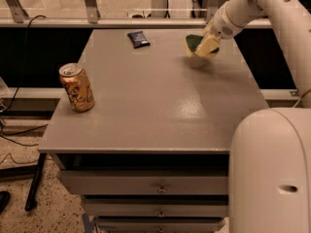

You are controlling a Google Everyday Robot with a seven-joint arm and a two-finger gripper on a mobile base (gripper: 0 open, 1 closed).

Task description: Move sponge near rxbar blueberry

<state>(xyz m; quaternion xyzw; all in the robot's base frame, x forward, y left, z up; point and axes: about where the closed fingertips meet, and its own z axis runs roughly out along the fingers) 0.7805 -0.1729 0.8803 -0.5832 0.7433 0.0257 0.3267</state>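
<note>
The arm slants down from the upper right. Its gripper point(205, 46) hangs above the far tabletop point(146, 110), fingers clamped on the sponge point(193, 41), right of the snack bar point(138, 38).

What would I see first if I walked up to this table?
Probably the big white arm reaching over the far right of the table, its gripper holding a green sponge just above the top. Next comes the shiny gold can standing near the left edge. A small dark blue bar lies at the far edge, left of the sponge.
</note>
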